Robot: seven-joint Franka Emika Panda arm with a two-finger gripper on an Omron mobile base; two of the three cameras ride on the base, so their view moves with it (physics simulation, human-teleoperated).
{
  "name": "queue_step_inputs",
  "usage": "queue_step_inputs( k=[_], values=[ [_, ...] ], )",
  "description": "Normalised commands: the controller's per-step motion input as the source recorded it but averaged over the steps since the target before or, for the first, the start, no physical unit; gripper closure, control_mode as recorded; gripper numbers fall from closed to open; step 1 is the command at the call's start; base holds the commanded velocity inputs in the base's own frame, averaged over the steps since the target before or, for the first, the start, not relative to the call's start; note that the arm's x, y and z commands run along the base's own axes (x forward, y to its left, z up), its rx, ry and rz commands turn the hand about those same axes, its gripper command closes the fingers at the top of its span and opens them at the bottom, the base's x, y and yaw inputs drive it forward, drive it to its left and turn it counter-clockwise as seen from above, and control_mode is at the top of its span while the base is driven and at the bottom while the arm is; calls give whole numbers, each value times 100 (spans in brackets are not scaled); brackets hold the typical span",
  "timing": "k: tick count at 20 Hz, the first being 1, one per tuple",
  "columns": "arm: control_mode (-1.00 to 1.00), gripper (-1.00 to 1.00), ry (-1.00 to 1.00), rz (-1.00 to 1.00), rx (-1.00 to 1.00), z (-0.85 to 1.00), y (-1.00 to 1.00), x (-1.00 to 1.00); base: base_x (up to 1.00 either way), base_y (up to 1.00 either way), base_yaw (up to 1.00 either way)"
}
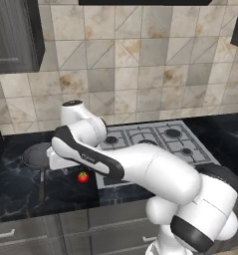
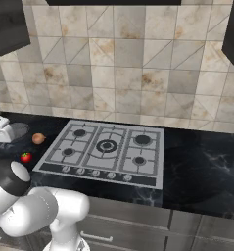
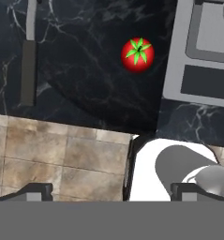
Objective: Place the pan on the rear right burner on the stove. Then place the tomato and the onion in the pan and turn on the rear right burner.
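Note:
The dark pan (image 1: 35, 154) lies on the black counter left of the stove (image 2: 152, 166), its long handle (image 3: 27, 70) pointing toward the front edge. A red tomato (image 1: 82, 177) (image 2: 25, 157) (image 3: 138, 55) rests on the counter between the handle and the stove. Behind it sits the brownish onion (image 2: 38, 138). The rear right burner (image 2: 142, 139) (image 1: 173, 133) is bare. My gripper (image 3: 112, 192) hangs above the counter's front edge, between handle and tomato, jaws wide open and holding nothing. My arm hides the stove's left part in the left base view.
A row of knobs (image 2: 96, 172) runs along the stove's front. Dark wall cabinets (image 1: 13, 35) hang at upper left above the tiled backsplash. Black marble counter (image 2: 206, 166) stretches right of the stove. Drawer fronts (image 1: 21, 231) lie below the counter edge.

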Motion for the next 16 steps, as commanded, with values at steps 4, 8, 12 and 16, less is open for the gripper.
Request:
queue_step_inputs(
  k=[4,8,12,16],
  values=[
    [-100,-100,0,0,0,-27,8,0,0,0,0],
    [-100,-100,0,0,0,-22,10,0,0,0,0],
    [-100,-100,0,0,0,-12,18,0,0,0,0],
    [-100,-100,0,0,0,-5,22,0,0,0,0]
  ],
)
